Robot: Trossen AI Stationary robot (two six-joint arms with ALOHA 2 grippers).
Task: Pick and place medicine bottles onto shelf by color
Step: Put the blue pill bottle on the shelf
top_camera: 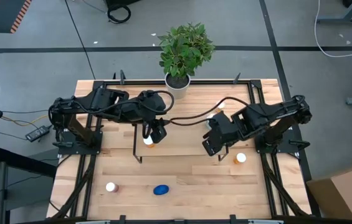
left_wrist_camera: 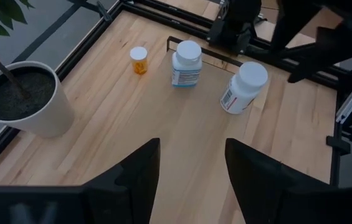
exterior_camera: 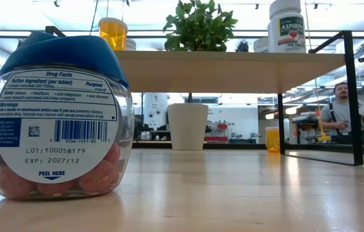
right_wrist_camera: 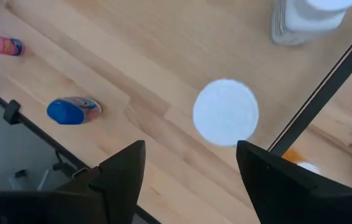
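Observation:
The shelf [exterior_camera: 233,64] stands mid-table, and its top also shows in the high view [top_camera: 182,143]. On it stand an orange bottle [top_camera: 149,142] at its left end and two white bottles [left_wrist_camera: 187,62] [left_wrist_camera: 244,87] near its right end. A small orange bottle [left_wrist_camera: 139,60] stands farther back. My left gripper [top_camera: 157,134] hangs open and empty over the shelf's left part. My right gripper [top_camera: 212,144] is open above a white-capped bottle [right_wrist_camera: 225,112], its fingers clear of it. On the tabletop stand a blue oval bottle [top_camera: 160,190], a reddish bottle [top_camera: 110,186] and an orange bottle [top_camera: 241,158].
A white plant pot [top_camera: 177,84] stands at the table's far edge. The shelf's black rail [right_wrist_camera: 325,93] runs close beside my right gripper. The blue-capped bottle [exterior_camera: 59,122] fills the low view's left. A person [exterior_camera: 343,109] is in the room behind the table.

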